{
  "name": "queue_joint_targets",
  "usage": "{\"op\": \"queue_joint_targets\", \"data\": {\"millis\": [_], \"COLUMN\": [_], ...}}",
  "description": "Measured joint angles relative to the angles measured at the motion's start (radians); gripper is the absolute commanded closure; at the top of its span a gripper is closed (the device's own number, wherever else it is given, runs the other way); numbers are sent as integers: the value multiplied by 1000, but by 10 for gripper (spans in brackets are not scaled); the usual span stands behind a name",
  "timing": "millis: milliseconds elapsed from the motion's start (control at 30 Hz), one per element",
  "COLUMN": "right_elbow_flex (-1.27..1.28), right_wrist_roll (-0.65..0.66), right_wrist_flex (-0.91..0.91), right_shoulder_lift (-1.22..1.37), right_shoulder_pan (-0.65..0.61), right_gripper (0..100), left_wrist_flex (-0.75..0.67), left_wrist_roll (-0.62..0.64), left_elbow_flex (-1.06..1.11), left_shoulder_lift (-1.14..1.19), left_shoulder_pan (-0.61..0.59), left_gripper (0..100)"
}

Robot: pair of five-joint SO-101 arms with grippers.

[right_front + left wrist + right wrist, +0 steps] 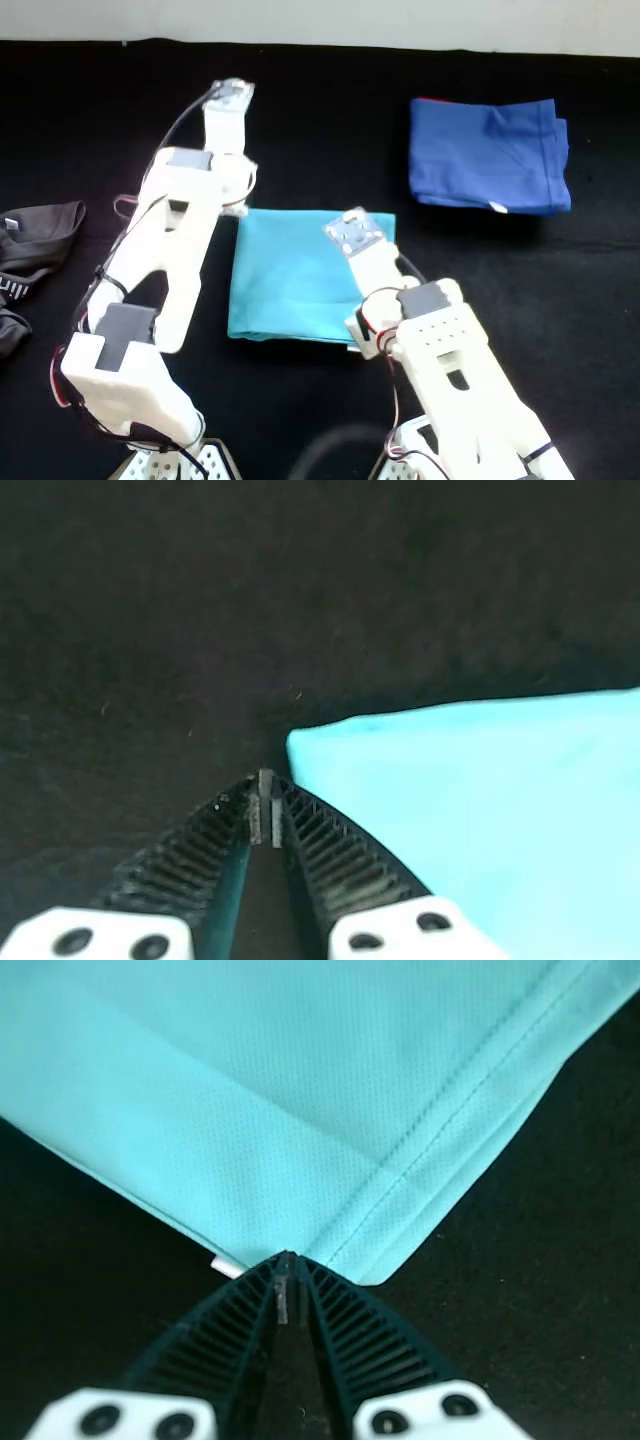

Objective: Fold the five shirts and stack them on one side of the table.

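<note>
Nearest, the right gripper (285, 1295) is set with fingers closed tip to tip at a hemmed corner of the folded teal shirt (300, 280), which lies mid-table. The left gripper (265, 815) is likewise closed at the shirt's far left corner, though pinched cloth cannot be confirmed at either. Neither corner seems to be held yet for the shirt to be carried flat to the folded blue shirt (490, 150), laid far right as the stack's base.

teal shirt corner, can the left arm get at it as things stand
Probably yes: the left gripper sits shut right beside the far left corner of the teal shirt, with bare table between them.
</note>
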Motion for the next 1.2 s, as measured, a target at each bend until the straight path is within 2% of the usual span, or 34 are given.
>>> {"op": "queue_joint_targets", "data": {"millis": [267,467,700,833,1067,1200], "right_elbow_flex": [-5,61,112,64,-245,-371], "right_wrist_roll": [0,0,0,0,0,0], "right_wrist_flex": [2,-29,-92,-46,199,256], "right_shoulder_lift": [0,0,0,0,0,0], "right_shoulder_pan": [0,0,5,5,8,49], "right_gripper": [993,993,993,993,985,861], "left_wrist_flex": [6,9,18,121,402,583], "left_wrist_roll": [21,25,25,23,23,21], "left_elbow_flex": [-86,-189,-253,-316,-496,-631], "left_shoulder_lift": [146,298,319,322,322,322], "left_shoulder_pan": [57,23,-28,-31,-58,-95], "left_gripper": [991,991,991,991,991,991]}}
